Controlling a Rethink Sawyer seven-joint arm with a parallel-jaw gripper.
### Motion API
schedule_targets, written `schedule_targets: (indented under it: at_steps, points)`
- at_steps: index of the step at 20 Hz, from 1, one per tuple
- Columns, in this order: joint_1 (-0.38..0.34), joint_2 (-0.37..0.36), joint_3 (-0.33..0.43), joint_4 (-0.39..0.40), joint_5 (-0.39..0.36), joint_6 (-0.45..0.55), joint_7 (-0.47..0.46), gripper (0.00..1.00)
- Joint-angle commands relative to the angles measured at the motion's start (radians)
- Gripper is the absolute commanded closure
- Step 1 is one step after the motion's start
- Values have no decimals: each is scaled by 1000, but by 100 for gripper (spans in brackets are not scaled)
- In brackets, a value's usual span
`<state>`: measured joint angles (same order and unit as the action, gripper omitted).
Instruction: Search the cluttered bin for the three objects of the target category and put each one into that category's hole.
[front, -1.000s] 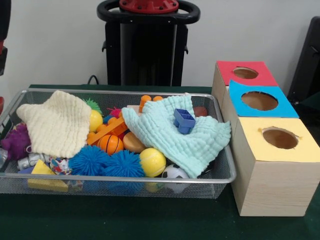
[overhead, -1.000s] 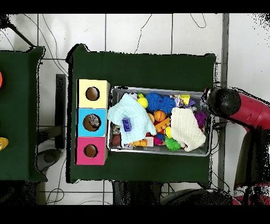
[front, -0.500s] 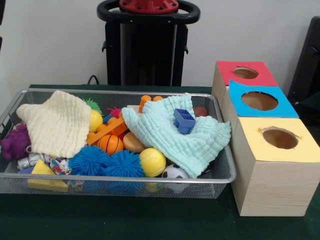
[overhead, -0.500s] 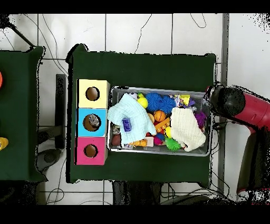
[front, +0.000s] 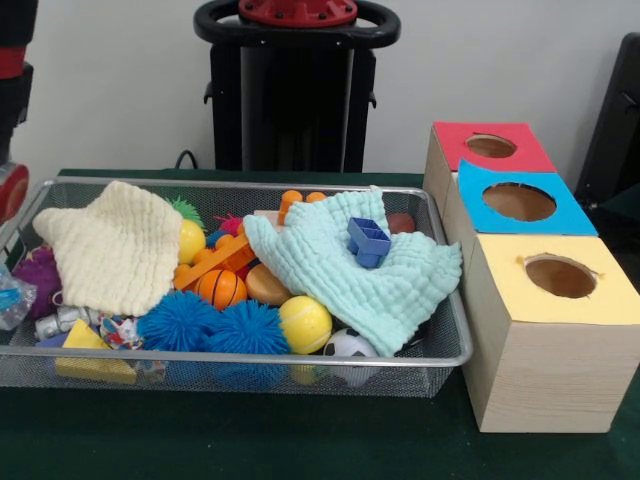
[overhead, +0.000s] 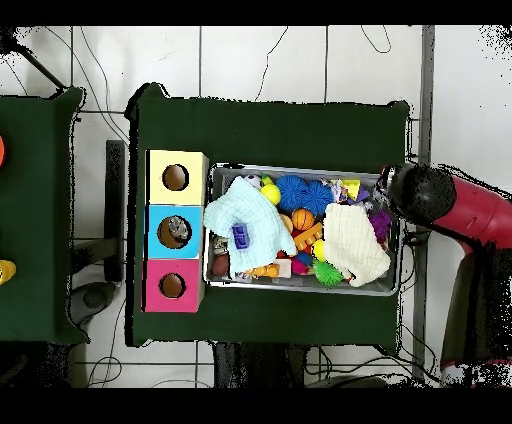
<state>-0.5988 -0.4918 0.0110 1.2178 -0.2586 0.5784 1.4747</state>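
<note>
Bin: lying cluttered, long silver wire-mesh basket (front: 452, 357).
Bottle: showing as clear thin plastic (front: 12, 297); likely crushing, slipping; gripping mid-body.
Gripper: grip state unreadable.

Silver wire-mesh bin (front: 440, 360) with smooth metal rim; two soft, ribbed cloths, cream (front: 115, 250) and mint (front: 350, 275); matt pale wood boxes (front: 545, 385); glossy plastic balls (front: 305, 323).

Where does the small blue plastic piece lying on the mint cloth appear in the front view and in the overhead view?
Front view: the blue plastic piece lies right of the basket's middle.
Overhead view: it lies near the basket's left end.
Shared landmark: the mint cloth beneath it.
</note>
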Motion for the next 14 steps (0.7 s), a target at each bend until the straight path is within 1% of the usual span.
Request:
schedule_targets:
  at_steps: [1,5,14]
  points:
    - [45,-29,25,137,47,139,126,100]
    - [70,-38,12,144,58,143,150,100]
    - [132,-94,-42,176,92,182,186,100]
